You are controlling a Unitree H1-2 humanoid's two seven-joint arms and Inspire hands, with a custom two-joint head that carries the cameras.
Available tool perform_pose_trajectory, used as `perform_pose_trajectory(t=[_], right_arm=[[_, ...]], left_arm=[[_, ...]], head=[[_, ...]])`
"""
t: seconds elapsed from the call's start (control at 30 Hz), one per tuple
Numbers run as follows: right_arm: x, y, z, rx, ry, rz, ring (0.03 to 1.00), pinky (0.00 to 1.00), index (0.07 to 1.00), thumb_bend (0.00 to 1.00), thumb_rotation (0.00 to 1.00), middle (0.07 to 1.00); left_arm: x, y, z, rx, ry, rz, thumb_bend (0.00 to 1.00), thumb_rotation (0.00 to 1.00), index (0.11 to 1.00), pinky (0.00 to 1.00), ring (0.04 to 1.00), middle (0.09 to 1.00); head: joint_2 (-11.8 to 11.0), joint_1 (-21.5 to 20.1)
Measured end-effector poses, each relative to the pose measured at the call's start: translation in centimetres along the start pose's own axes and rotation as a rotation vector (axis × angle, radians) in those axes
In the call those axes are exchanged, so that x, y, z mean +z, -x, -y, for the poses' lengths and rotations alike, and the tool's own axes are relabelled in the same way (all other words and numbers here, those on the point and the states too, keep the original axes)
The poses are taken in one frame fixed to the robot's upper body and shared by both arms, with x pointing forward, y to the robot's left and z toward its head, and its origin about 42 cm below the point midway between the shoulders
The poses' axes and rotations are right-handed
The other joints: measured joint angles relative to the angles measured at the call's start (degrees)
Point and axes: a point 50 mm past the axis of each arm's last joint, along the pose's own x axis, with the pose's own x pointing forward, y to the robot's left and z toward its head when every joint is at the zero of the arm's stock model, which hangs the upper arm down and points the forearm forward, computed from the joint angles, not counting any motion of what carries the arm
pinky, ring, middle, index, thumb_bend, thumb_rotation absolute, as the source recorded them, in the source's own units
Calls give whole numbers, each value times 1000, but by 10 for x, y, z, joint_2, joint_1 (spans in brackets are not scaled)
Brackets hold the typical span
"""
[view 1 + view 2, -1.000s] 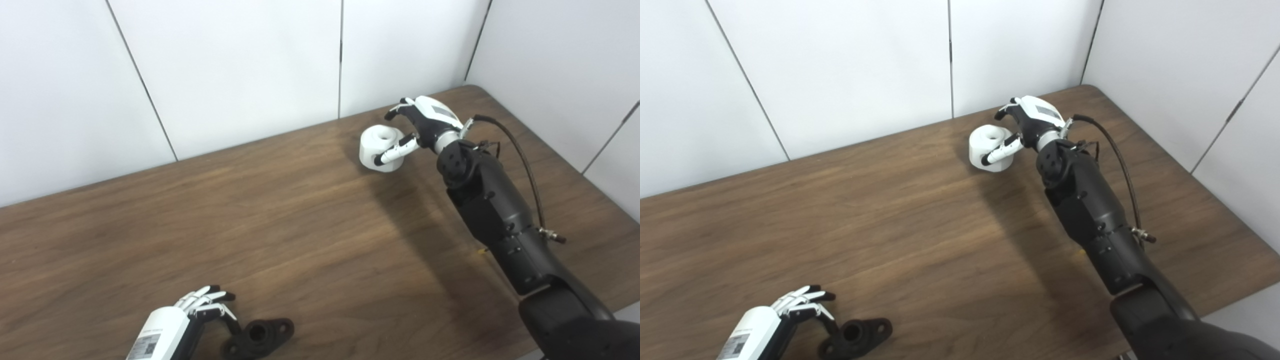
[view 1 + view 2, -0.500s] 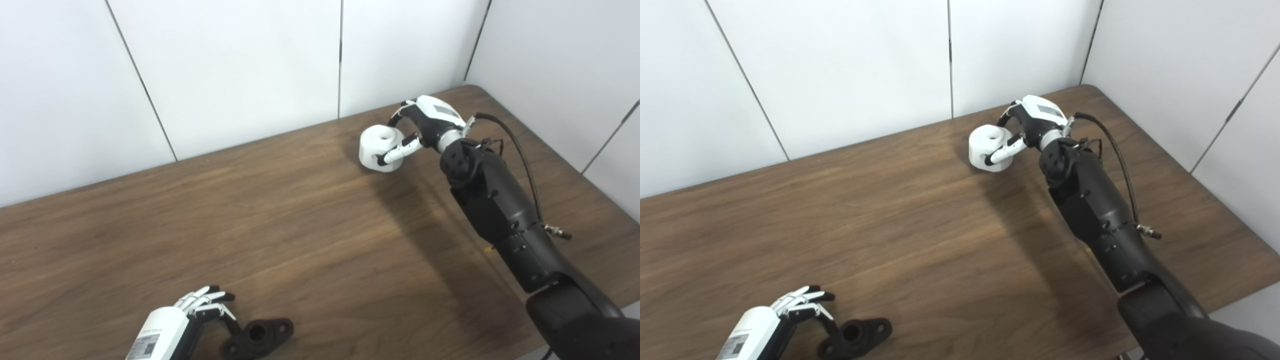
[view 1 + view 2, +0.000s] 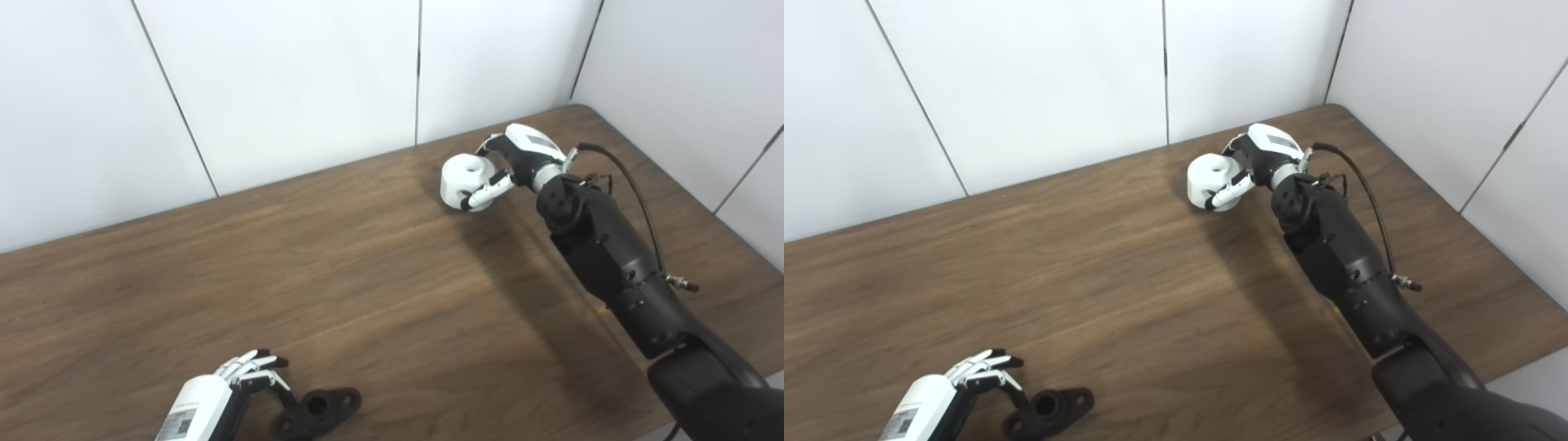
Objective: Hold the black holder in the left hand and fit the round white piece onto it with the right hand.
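**Grasp of the two parts ahead of assembly**

The round white piece is shown at the far side of the wooden table, enclosed by the right hand, whose fingers are curled about its side; it appears gripped, though whether it is clear of the table cannot be told. The black holder lies flat at the near edge, well apart from the white piece. The left hand is held just beside it with fingers together and half curled, nothing being gripped. A firm grip on the holder's flange should be secured first, its bore turned upward, so that the white piece can be brought across and aligned squarely before being pressed home.
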Motion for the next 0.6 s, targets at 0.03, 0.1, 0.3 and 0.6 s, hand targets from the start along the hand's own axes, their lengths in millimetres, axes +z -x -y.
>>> perform_pose_trajectory(t=[0.03, 0.1, 0.3, 0.6], right_arm=[[-1, 0, 1, -4, 4, -1, 975, 1000, 650, 895, 309, 902], [-2, 0, 3, -14, 10, -2, 969, 1000, 643, 891, 298, 896], [-3, 0, 5, -38, 8, 1, 963, 1000, 620, 886, 269, 879], [-1, 0, 7, -59, -6, 25, 971, 1000, 526, 653, 177, 858]], left_arm=[[0, 0, 0, 1, 1, 0, 517, 50, 487, 849, 881, 797], [0, 0, 0, 2, 1, 0, 517, 50, 488, 852, 882, 798], [0, 0, 0, 2, -2, -3, 517, 50, 488, 857, 883, 800], [0, 0, 0, 2, -6, -3, 517, 50, 488, 855, 876, 798]], head=[[1, 1], [1, 2], [2, 4], [4, 4]])
